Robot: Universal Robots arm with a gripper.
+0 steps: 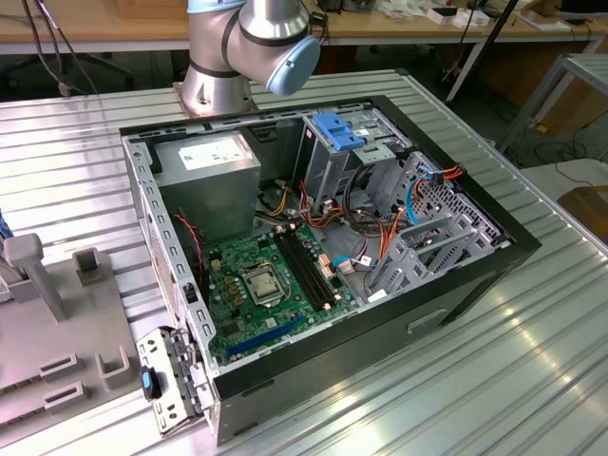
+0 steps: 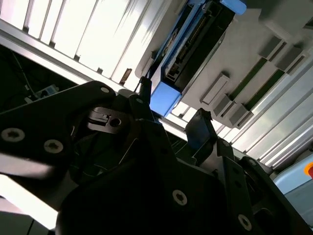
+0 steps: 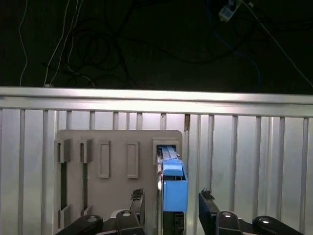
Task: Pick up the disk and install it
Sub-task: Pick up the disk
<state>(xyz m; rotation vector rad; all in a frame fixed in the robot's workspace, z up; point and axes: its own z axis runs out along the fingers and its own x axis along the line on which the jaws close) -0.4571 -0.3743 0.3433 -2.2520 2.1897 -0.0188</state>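
One open computer case (image 1: 432, 313) on the ribbed table (image 1: 532, 380) holds a motherboard (image 1: 271, 285) and a power supply (image 1: 209, 166). A grey slotted holder (image 3: 117, 147) carries the disk (image 3: 174, 188), standing on edge in its end slot. The gripper (image 3: 171, 197) is part open, with its fingers (image 3: 208, 208) either side of the disk and gaps showing between.

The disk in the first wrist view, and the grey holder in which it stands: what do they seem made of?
The disk: its frame looks like bright blue plastic, evenly coloured and matte; the thin pale strip along one side glints, so probably metal. The grey holder: likely plastic, since it is uniformly dull grey with moulded slots and no glare, though painted metal is possible.
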